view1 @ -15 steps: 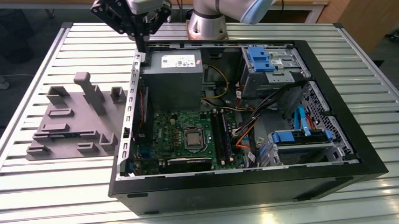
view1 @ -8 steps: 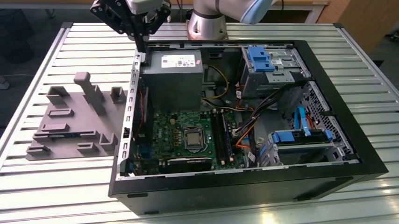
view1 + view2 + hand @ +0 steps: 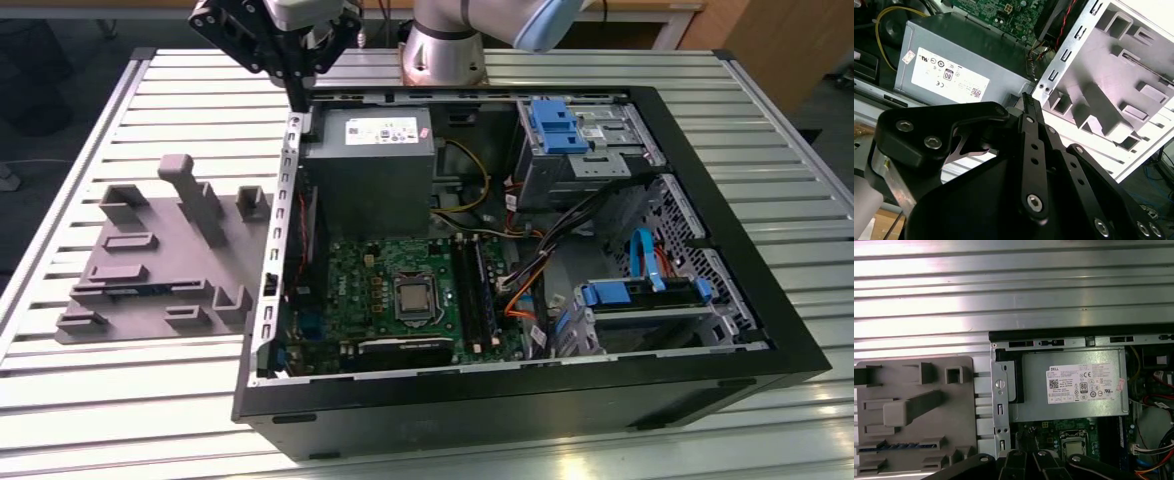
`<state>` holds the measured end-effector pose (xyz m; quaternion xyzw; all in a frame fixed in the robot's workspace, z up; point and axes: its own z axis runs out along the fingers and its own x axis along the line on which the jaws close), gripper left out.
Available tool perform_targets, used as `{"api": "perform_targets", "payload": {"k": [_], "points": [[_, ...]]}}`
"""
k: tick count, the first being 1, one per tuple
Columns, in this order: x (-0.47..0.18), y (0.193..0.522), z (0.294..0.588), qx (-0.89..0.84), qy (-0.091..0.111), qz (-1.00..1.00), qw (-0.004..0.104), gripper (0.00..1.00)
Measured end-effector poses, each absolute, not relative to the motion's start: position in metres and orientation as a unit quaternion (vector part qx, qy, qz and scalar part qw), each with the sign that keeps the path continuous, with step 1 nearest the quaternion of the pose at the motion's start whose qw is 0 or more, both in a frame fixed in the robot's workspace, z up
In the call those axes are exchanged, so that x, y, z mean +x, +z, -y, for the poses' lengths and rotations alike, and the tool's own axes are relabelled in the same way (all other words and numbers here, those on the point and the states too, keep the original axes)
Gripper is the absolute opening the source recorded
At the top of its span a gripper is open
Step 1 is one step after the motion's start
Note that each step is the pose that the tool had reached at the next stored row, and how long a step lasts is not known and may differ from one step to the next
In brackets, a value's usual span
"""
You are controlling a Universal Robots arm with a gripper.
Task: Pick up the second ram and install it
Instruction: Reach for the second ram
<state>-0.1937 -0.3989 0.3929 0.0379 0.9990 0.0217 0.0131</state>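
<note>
- While its two black fingers meet at the tips with nothing seen between them, the pincer [image 3: 296, 98] hangs tip-down above one corner of the open computer case [image 3: 534, 405].
- Directly under the pincer's tips runs the case's perforated metal side wall [image 3: 1066, 55]; I cannot tell whether the tips touch it.
- Just beside the pincer, inside the case, lies the grey power supply [image 3: 367, 165] with its white label facing up.
- Beyond the power supply, further from the pincer, sits the green motherboard [image 3: 354, 290], with the long black memory slots [image 3: 470, 285] along its far side.
- On the other side of that wall from the pincer's tips, outside the case, a grey moulded fixture [image 3: 174, 250] rests on the slatted metal table [image 3: 107, 400].
- The second ram [image 3: 901, 446] sits in a long slot of that fixture, showing as a thin dark blue strip; it is well apart from the pincer and nothing grips it.
- A tall grey post [image 3: 198, 200] rises from the fixture between the pincer and the stick.
- Bright blue drive brackets [image 3: 554, 125] sit at the case's opposite side, well away from the pincer.
</note>
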Motion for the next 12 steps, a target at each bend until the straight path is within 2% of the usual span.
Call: {"api": "perform_targets", "payload": {"k": [12], "points": [[-0.208,0.393,0.400,0.038,0.022,-0.999,0.013,0.11]]}}
